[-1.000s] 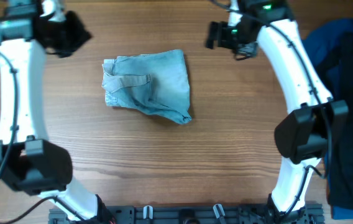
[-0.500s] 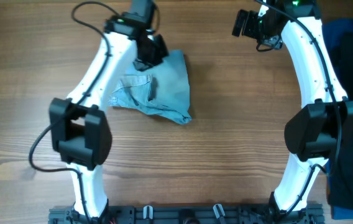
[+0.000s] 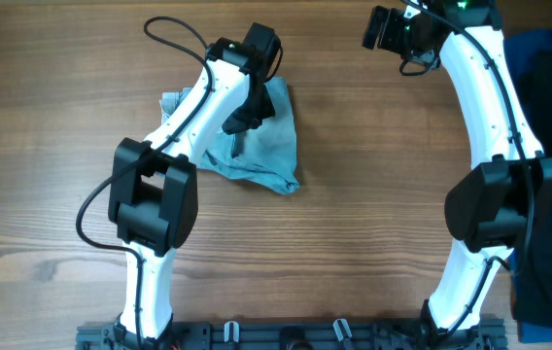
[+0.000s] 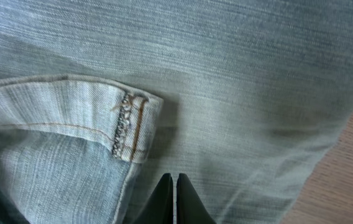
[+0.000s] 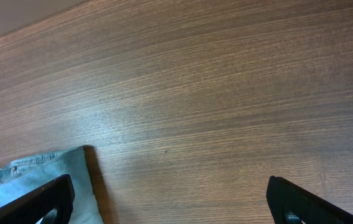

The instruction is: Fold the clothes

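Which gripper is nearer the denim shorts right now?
Left. The left gripper is directly over the denim shorts, jaws shut; the right gripper hangs open, well off to their right, not touching.

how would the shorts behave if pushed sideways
Probably floppy: the shorts lie in soft, uneven folds. A push from the shut left gripper would likely bunch the layers, not slide them whole. The stitched edge looks thicker, so perhaps stiffer.

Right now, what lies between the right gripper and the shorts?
Nothing but bare table: the overhead view shows only wood between the right gripper and the shorts; the right wrist view agrees.
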Controlling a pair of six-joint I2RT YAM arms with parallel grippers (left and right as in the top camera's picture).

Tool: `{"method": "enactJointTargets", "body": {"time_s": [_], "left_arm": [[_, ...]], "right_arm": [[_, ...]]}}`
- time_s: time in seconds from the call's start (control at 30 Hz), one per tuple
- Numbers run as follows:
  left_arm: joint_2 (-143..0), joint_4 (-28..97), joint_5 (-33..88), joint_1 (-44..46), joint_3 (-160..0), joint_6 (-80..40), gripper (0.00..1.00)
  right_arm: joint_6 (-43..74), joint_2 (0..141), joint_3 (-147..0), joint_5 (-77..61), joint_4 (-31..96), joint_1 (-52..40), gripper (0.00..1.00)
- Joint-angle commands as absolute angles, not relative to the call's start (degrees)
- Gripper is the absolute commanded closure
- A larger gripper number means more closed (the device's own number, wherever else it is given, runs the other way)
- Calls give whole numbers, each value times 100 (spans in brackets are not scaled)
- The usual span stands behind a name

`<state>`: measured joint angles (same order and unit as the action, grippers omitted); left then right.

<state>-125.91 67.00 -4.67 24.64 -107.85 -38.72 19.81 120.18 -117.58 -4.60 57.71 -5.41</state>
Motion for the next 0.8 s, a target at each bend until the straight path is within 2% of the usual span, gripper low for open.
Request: {"method": "enactJointTargets", "body": {"time_s": [0.0,0.27,0.37,0.53,0.67,0.77], "left_arm": [[-12658,6482,-655,2460,-10626,-3977,96],[-12658,6034,-856,2449,-10018,-3964,96],[-12510,6434,-1636,2423,-10020,-3975,96],[-12361,7404,-1796,2231,-10020,-4401,96],[-12108,8047,-2639,2156,-10018,-4945,96],[-12042,8309,-2604,2145,-10018,-5026,96]], "right_arm": [[1953,12016,-11762,-362,5745,-532,0],[1953,12016,-11762,-362,5745,-532,0],[1953,12016,-11762,-360,5745,-532,0],[1953,12016,-11762,-362,5745,-532,0],[1951,12016,-11762,-362,5743,-532,0],[1951,12016,-11762,-362,5745,-532,0]]}}
